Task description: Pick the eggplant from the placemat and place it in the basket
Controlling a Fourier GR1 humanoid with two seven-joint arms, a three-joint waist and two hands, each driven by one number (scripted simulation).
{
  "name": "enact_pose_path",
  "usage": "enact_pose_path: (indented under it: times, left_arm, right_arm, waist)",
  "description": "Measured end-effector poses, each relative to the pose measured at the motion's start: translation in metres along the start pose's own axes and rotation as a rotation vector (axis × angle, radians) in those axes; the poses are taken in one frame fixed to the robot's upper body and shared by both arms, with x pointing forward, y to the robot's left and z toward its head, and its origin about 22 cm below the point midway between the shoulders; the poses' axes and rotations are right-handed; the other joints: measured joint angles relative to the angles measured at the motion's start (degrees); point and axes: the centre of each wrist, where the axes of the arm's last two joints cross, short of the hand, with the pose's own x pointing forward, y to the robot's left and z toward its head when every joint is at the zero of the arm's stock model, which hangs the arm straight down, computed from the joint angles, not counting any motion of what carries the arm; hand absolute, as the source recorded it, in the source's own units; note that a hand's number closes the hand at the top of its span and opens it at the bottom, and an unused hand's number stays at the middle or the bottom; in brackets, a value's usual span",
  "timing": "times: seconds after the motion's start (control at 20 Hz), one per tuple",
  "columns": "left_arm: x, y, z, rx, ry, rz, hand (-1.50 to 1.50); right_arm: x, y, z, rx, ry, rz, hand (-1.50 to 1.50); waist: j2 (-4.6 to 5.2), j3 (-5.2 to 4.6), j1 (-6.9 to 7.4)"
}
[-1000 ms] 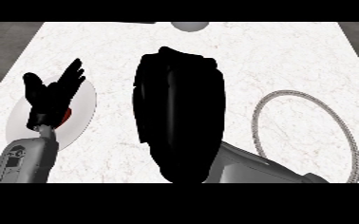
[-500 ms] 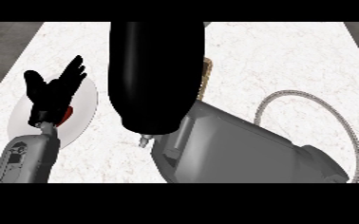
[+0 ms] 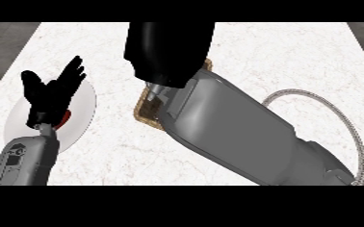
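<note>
Since half a second ago the right hand has pushed farther across the counter, its grey forearm uncovering a brown strip of basket. The eggplant is hidden, with hand and forearm covering most of that basket; whether the hand grasps anything cannot be told. The basket shows its rim in the centre, partly under the forearm. At the left, the left hand rests open, fingers up, over a white plate with a red object.
</note>
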Motion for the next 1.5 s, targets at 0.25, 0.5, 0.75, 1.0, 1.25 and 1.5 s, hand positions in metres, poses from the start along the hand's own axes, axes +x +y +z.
enact_pose_path:
  times: [0.25, 0.5, 0.75, 1.0, 1.25, 1.5]
  left_arm:
    - [-0.001, 0.003, 0.000, 0.006, 0.000, -0.004, 0.00]
    - [0.000, 0.006, -0.001, 0.011, -0.008, 0.000, 0.00]
    - [-0.003, 0.006, 0.001, 0.017, 0.006, 0.004, 0.00]
    - [-0.009, 0.010, 0.005, 0.041, 0.017, 0.009, 0.00]
    - [-0.011, 0.017, 0.011, 0.064, 0.024, 0.016, 0.00]
    - [-0.017, 0.026, 0.017, 0.091, 0.033, 0.016, 0.00]
  right_arm:
    - [-0.001, 0.008, -0.005, 0.002, 0.019, 0.003, -1.50]
    - [0.007, 0.003, -0.006, -0.013, 0.002, -0.047, -1.50]
    - [0.002, -0.016, -0.022, -0.117, 0.056, -0.161, -1.50]
    - [-0.017, -0.042, -0.032, -0.226, 0.137, -0.313, -1.50]
    - [-0.043, -0.072, -0.024, -0.252, 0.209, -0.447, -1.50]
    - [-0.079, -0.096, 0.006, -0.197, 0.247, -0.523, -1.50]
  waist:
    - [0.18, 0.04, -0.01]
    - [0.24, 0.06, -0.23]
    - [-0.15, 0.17, -1.15]
    - [-0.55, 0.28, -2.77]
    - [-1.06, 0.35, -4.13]
    - [-1.13, 0.33, -5.52]
